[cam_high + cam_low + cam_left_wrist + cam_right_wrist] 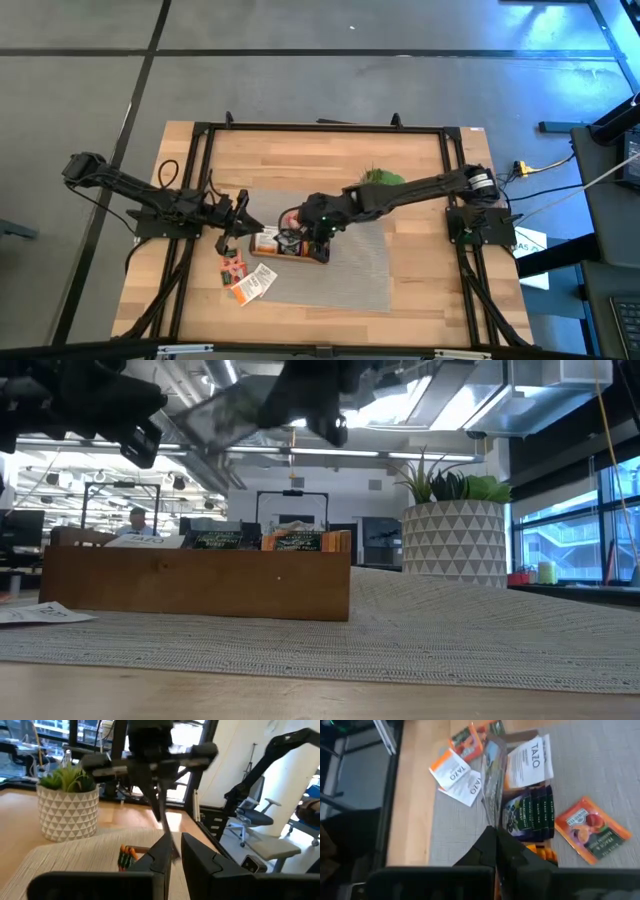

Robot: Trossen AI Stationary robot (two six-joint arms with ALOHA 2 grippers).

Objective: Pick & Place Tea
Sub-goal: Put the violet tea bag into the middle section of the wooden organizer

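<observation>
Tea sachets lie under and beside the right gripper (496,837), which hangs above the wooden tray (292,249) with its fingers pinched shut on one grey sachet (492,775), held edge-up; directly below it dark sachets (530,812) stand in the tray; white-and-orange sachets (457,775) lie on the mat (350,270) beyond it; the left gripper (240,212) waits well to the side, a narrow gap between its fingers, holding nothing.

Paper sachets (454,769) (glossy), woven cloth mat (340,270).
</observation>
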